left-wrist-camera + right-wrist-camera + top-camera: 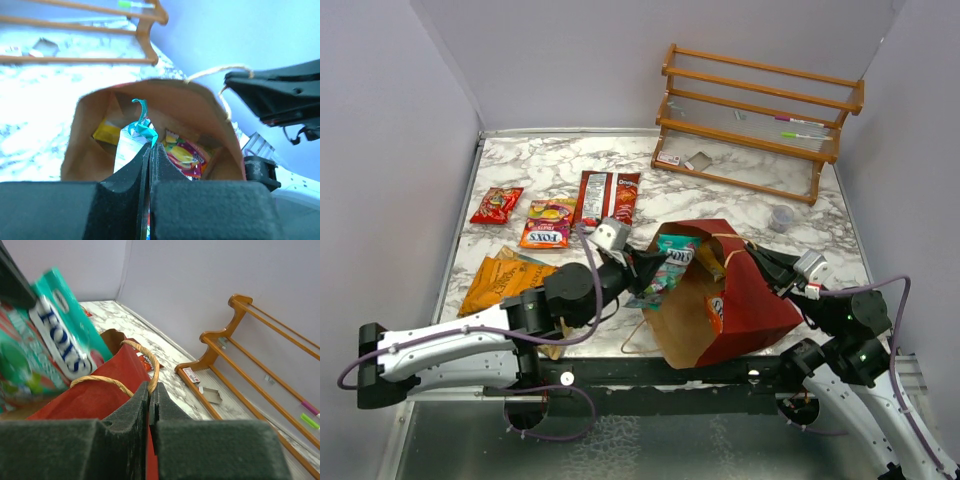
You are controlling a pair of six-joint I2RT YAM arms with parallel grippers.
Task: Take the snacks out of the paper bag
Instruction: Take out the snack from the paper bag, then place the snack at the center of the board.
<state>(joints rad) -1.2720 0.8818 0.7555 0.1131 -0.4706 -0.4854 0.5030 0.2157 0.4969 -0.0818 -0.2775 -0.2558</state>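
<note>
Top external view, read from the left: four snacks are laid on the marble table [740, 180], namely an orange chip bag [500, 283], a red packet [496, 204], an orange packet [548, 224] and a wide red packet [593, 197]. Next, the left gripper [646, 265] is seen with its jaws pressed together on a teal packet [672, 258], which is held up at the mouth of the paper bag [750, 310]. The bag is laid on its side near the middle, mouth turned leftward. Its twisted handle is pinched by the right gripper [763, 262]. A wooden rack [760, 115] is placed far right.

Inside the bag, a yellow packet [106, 132] and a pink packet [185, 154] are shown by the left wrist camera.
</note>
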